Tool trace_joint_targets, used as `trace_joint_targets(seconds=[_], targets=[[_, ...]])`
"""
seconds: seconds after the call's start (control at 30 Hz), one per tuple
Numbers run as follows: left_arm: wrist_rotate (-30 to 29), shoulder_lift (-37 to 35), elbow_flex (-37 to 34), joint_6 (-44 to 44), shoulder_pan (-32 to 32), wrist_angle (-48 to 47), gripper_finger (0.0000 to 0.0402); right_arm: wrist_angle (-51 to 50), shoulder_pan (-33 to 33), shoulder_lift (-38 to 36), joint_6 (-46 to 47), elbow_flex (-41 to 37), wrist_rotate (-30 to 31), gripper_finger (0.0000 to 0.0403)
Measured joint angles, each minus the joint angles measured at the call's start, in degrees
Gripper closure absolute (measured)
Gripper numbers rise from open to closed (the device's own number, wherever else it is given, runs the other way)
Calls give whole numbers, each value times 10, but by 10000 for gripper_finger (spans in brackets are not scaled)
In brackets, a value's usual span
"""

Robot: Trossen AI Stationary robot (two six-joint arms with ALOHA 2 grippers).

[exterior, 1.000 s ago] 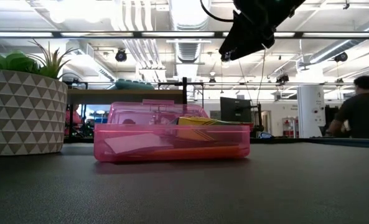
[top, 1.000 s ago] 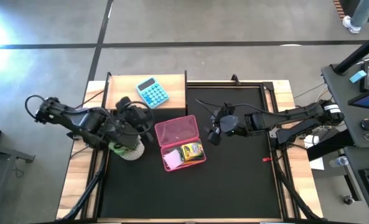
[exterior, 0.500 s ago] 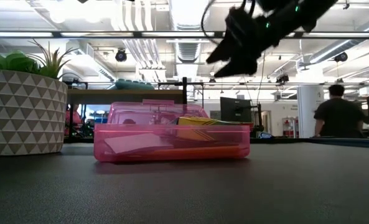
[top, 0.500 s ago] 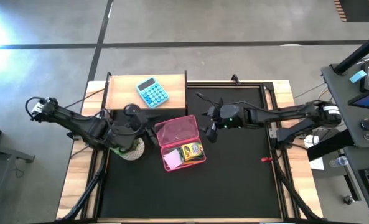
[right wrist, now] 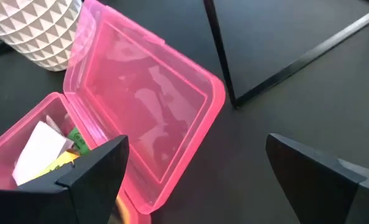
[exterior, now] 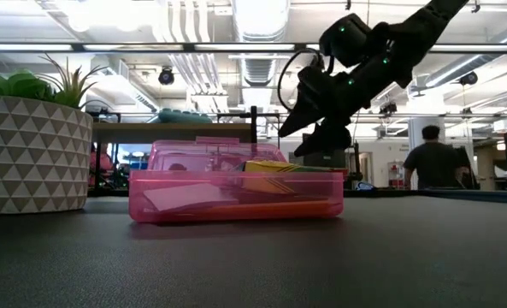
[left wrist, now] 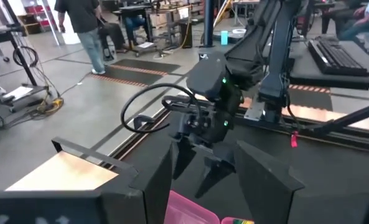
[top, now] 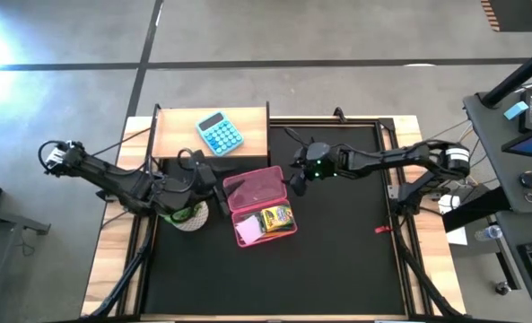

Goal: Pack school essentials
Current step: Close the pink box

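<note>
Pink case filled, lid not yet shut

Pink translucent plastic pencil case (top: 264, 215) lies open mid-table, white note pad (right wrist: 40, 146) and yellow crayon box (top: 276, 217) inside. Right gripper (top: 296, 182) hovers wide-spread, empty, beside the raised lid (right wrist: 153, 124); closing probably remains. Left gripper (top: 210, 182) part-open near the potted plant (top: 187, 215); holding anything, unclear.

There is one pink box (top: 262, 205), one yellow crayon box (top: 275, 216), one white note pad (right wrist: 37, 150), one blue calculator (top: 219, 133), one potted plant (top: 187, 214), and two robot arms.
</note>
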Motion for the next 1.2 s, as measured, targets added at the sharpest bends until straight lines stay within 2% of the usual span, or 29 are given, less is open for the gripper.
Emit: trace_joint_targets(seconds=[0.2, 0.33, 0.47, 0.6, 0.7, 0.9, 1.2], targets=[[1, 0, -1, -2, 0, 10, 244, -7, 2, -3, 8, 3, 0, 34], [2, 3, -2, 0, 1, 67, 244, -5, 2, -6, 8, 4, 0, 34], [2, 11, -4, 62, 7, 109, 244, 11, 2, -3, 3, 4, 11, 34], [2, 16, -4, 97, 10, 116, 244, 10, 2, -2, 89, 4, 55, 34], [-18, 20, -4, 102, 13, 116, 244, 11, -3, -2, 169, 4, 61, 34], [-74, 12, -6, 118, 14, 115, 244, 10, -6, -2, 225, 4, 60, 34], [-74, -18, -9, 124, 14, 79, 244, 28, -6, -2, 295, 4, 59, 34]])
